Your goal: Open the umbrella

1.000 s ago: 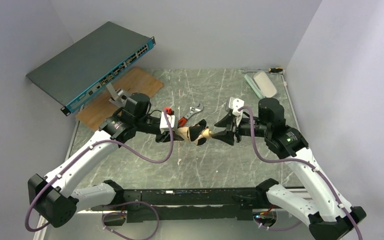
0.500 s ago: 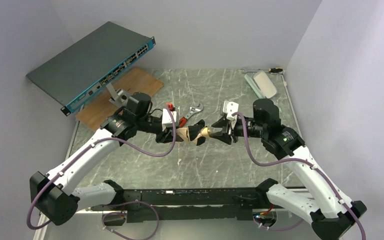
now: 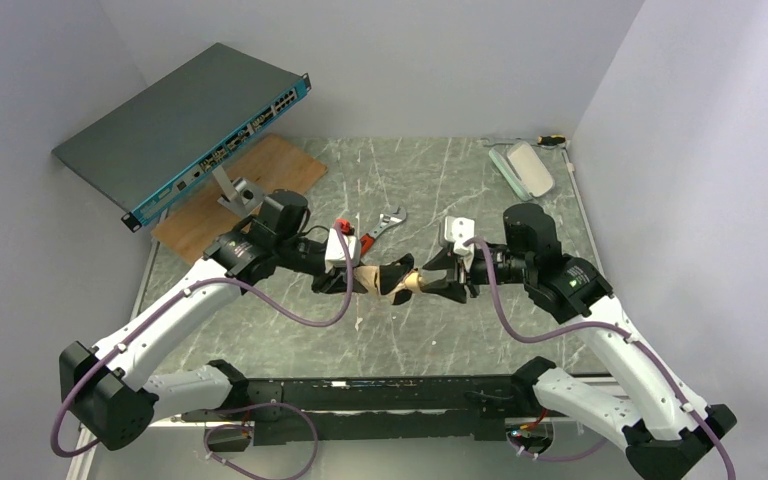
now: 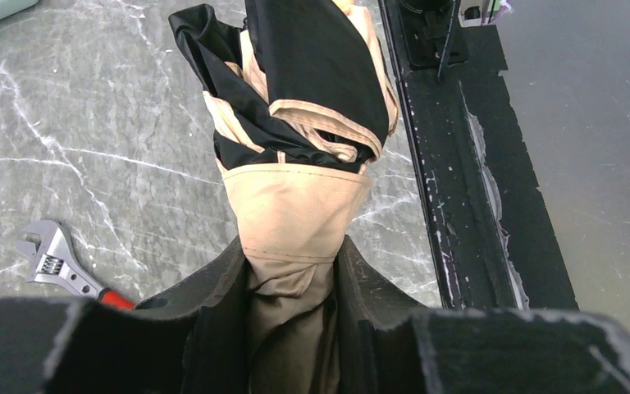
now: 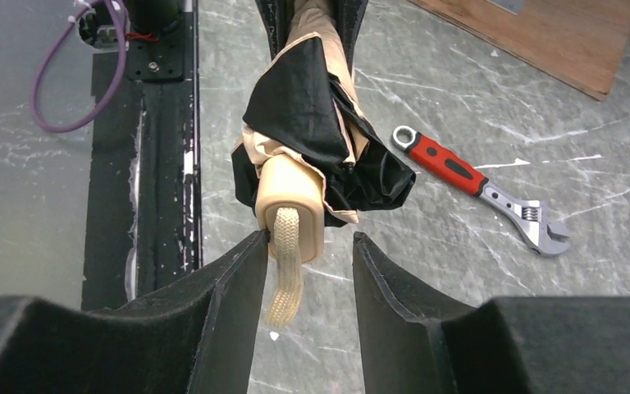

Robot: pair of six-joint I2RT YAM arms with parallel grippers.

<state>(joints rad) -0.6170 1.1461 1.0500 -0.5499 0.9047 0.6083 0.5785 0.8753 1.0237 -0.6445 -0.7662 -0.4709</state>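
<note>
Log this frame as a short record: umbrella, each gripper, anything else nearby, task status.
umbrella: folded, held between the two arms
left gripper: shut on the umbrella's fabric end
right gripper: open, fingers flanking the handle
wrench: lying on the table, untouched
status: not opened yet

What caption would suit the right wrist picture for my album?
Open right gripper flanks the cream handle of the folded umbrella; a wrench lies on the table beyond.

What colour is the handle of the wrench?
Red. The wrench handle shows best in the right wrist view.
</note>
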